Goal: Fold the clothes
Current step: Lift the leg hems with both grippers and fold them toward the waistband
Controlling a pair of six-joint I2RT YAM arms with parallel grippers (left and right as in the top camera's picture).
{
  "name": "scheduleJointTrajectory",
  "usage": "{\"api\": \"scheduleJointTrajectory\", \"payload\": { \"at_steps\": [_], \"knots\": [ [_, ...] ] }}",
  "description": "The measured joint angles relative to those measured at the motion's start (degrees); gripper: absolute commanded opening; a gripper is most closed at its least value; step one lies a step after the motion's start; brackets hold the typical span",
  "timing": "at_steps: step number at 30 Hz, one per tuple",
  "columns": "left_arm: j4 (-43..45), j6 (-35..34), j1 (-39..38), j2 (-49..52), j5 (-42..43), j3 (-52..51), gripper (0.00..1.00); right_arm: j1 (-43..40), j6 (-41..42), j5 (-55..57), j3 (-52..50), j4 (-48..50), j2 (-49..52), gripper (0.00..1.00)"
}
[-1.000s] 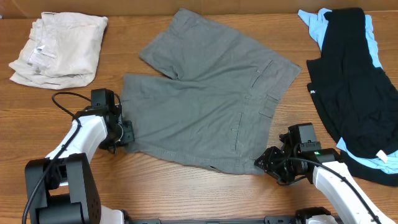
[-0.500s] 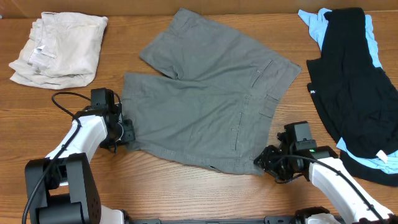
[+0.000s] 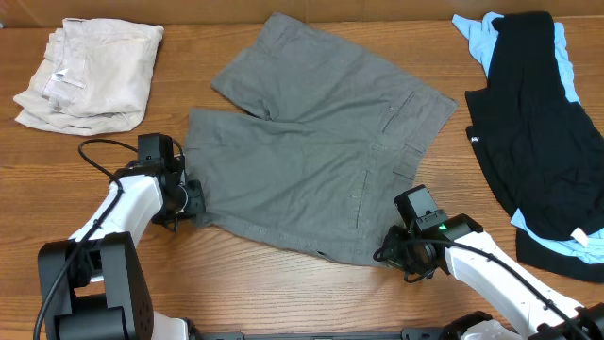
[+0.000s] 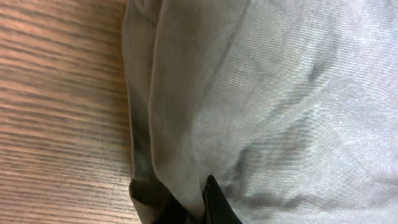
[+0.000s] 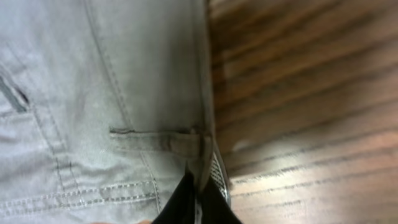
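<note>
Your right gripper [image 3: 390,253] has closed, fingers pinched on the waistband corner of the shorts [image 3: 311,161]. Left gripper [image 3: 195,202] hasn't budged, clamped on a leg hem. Shorts lie flat, middle of the table [image 3: 283,293].

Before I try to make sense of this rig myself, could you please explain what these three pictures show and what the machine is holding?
These are two robot arms at a wooden table, each ending in a two-finger gripper. The wide picture comes from a fixed camera overhead; the two close-ups come from a camera on each wrist. Spread flat in the middle lies a pair of grey shorts. The left gripper pinches a leg hem; the right gripper pinches the waistband by a belt loop. A folded cream garment lies far left, black and light-blue garments far right.
</note>
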Motion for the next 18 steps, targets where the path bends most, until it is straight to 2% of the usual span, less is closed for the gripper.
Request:
{"api": "scheduleJointTrajectory", "payload": {
  "at_steps": [5,9,13,18],
  "knots": [
    [-9.81,-0.74,0.0,0.33,0.46,4.68,0.04,0.02,0.5,2.4,6.03,-9.99,0.02,0.04],
    [-18.99,-1.25,0.0,0.52,1.36,15.93,0.04,0.02,-0.92,4.79,18.1,-21.4,-1.29,0.04],
    [-23.34,-1.27,0.0,-0.92,1.66,27.1,0.04,0.02,-3.13,6.4,30.42,-29.94,-3.63,0.04],
    [-27.74,-1.29,-0.02,-7.1,2.23,38.49,0.04,0.02,-4.42,7.3,40.35,-38.21,-5.95,0.04]
  ]
}}
